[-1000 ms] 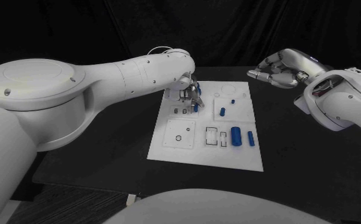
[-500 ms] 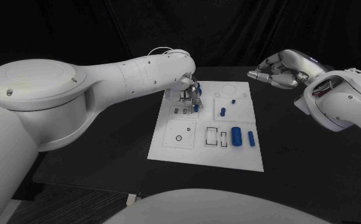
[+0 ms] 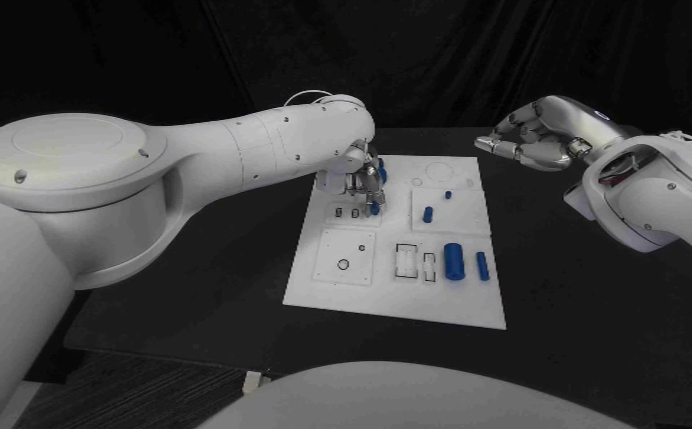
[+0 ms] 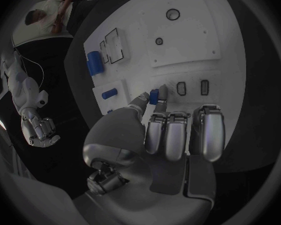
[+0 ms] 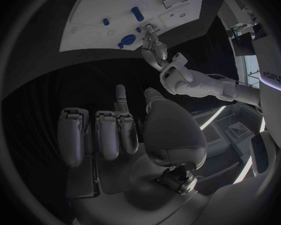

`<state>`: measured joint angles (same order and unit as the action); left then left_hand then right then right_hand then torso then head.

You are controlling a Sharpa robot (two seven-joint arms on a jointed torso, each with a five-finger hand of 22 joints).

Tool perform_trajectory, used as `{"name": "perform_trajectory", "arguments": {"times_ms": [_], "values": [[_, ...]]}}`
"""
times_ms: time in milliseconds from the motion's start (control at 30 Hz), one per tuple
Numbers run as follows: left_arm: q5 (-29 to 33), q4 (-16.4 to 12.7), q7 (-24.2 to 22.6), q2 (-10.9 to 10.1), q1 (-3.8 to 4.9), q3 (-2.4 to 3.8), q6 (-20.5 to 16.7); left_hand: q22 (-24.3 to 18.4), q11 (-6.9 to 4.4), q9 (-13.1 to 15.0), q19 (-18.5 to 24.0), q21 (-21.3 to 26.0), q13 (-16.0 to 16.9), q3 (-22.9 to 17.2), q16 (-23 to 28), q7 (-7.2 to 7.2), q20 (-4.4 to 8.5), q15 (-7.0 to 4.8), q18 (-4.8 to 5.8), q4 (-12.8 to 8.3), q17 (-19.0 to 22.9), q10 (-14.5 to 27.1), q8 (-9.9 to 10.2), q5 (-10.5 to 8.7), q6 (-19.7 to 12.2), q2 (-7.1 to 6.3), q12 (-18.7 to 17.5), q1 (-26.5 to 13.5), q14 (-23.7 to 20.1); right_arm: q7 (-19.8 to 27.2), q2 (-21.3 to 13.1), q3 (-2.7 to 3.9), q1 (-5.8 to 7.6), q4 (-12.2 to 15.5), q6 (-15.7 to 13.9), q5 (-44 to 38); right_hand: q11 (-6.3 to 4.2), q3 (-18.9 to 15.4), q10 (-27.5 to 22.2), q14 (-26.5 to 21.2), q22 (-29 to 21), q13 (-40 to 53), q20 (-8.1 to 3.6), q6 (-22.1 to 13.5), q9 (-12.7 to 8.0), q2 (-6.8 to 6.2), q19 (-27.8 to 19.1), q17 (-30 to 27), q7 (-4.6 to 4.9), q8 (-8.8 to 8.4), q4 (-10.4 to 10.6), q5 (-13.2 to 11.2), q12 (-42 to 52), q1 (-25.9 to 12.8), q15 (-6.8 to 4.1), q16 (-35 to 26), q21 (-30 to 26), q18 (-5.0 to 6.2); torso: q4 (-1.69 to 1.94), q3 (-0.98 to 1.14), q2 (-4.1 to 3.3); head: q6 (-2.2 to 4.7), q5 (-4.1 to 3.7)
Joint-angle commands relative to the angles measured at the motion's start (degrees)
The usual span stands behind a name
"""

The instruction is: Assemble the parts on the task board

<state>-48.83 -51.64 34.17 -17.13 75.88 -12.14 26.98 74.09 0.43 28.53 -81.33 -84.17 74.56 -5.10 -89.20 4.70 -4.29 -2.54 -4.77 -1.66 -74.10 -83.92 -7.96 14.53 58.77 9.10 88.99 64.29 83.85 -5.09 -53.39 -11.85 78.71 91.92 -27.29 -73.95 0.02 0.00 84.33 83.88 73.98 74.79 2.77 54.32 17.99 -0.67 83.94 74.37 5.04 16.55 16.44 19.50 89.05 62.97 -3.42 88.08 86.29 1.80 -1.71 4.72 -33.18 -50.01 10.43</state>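
While the left hand (image 4: 168, 135) seems to pinch 1 small blue part (image 4: 154, 96) over the task board (image 3: 332, 284), it should go down slow and straight; the right hand (image 3: 531, 141) hangs curled, holding nothing.

You're working in pretty dim light; only the white task board (image 3: 397, 239) looks bright. Wrist views bend hard at the rim, and the far edges seem maybe blurred.
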Motion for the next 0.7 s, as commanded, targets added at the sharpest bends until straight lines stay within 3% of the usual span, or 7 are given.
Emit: {"name": "perform_trajectory", "arguments": {"times_ms": [33,300,700], "values": [[0.0,-0.06,-0.45,0.03,-0.15,0.04,0.64,6.69,-0.15,1.82,-0.45,0.7,15.44,-3.67,-0.8,-0.34,0.35,0.05,2.0,-1.0,-15.9,-6.08,0.19,2.6,0.61,-0.9,1.01,0.78,6.15,-0.91,0.05,0.05,-0.15,-0.07,0.29,-0.08,0.41,0.79,5.67,5.11,14.03,15.21,0.19,-0.77,0.9,0.64,3.45,10.5,-0.2,0.82,0.21,0.13,0.95,0.65,0.08,-0.91,-1.5,-0.29,0.01,0.02,0.0,0.01,0.03],[0.0,-0.3,-0.41,-0.12,-0.17,0.04,0.23,7.08,-0.37,2.77,-0.84,0.68,15.44,-8.08,-0.8,-0.55,0.54,-0.21,2.09,-2.73,-15.9,-6.08,0.06,4.91,1.23,-1.74,1.01,-0.21,6.15,-1.03,0.08,0.05,-0.19,-0.15,0.56,-0.08,0.41,0.79,5.67,5.09,14.01,15.21,0.19,-0.78,0.91,0.63,3.43,10.37,-0.21,0.83,0.19,0.12,0.95,0.68,0.07,-0.98,-1.55,-0.28,-0.01,-0.01,-0.01,0.01,0.22],[0.0,-3.25,0.77,-2.35,-0.1,0.04,-2.07,7.19,-0.47,3.2,-1.02,0.72,15.44,-9.76,-0.8,-0.62,0.67,-0.35,2.1,-2.94,-15.9,-6.08,0.08,4.72,1.4,-2.5,1.01,-1.6,6.15,-1.28,-0.07,0.05,-0.31,-0.15,0.87,-0.08,0.4,0.78,5.67,5.06,13.98,15.21,0.19,-0.78,0.91,0.62,3.39,10.25,-0.21,0.84,0.17,0.11,0.95,0.73,0.07,-1.04,-1.63,-0.25,-0.01,0.0,-0.01,0.01,0.5]]}}
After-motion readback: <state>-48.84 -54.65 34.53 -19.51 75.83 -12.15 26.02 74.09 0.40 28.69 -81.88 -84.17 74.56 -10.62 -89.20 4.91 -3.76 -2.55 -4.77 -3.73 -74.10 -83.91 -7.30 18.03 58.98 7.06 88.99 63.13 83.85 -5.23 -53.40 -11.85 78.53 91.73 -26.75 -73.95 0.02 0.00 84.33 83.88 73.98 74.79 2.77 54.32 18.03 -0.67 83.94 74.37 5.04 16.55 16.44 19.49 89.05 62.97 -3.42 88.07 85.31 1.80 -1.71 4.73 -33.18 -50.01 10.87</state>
